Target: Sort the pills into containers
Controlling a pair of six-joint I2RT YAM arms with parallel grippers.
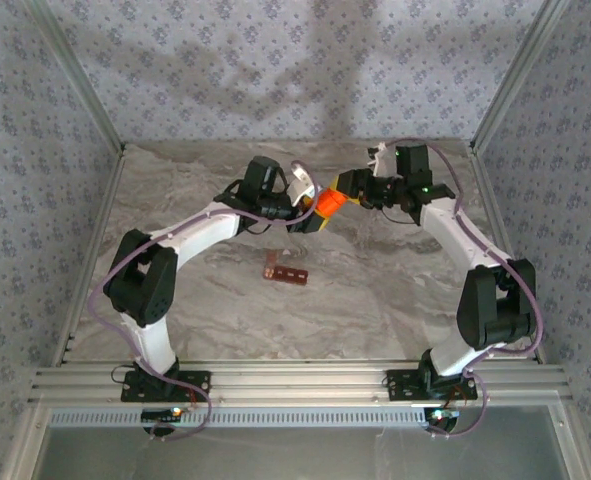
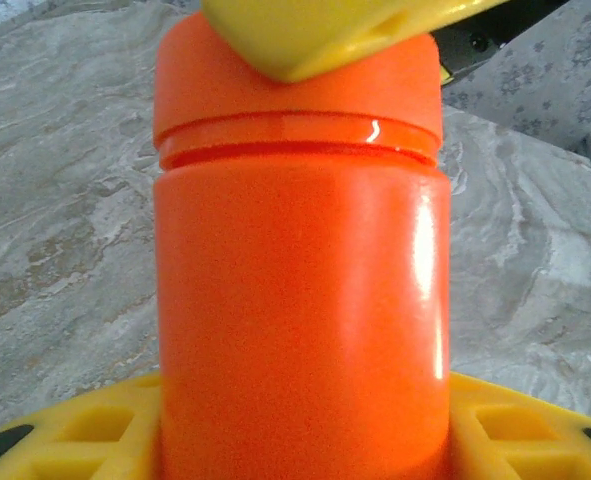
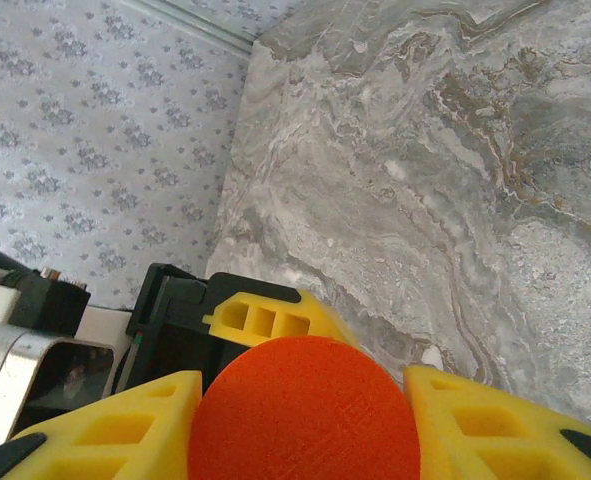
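Bottle (image 1: pixel 326 206): orange, held above far middle of table (image 1: pixel 395 290)
Left gripper (image 1: pixel 311 213): clamped on bottle body
Right gripper (image 1: pixel 346 188): clamped on cap (image 3: pixel 303 415)
Containers (image 1: pixel 285 271): on table, nearer, apart

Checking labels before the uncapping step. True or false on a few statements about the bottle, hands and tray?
1. The left hand grips the orange bottle by its body. True.
2. The cap is already off the bottle. False: it is on, with the right hand closed around it.
3. The brown tray lies on the table between the two arms. True.
4. The bottle stands upright on the table. False: it is held up, tilted, between the two hands.
5. The right hand holds the tray. False: the tray lies apart from both hands.
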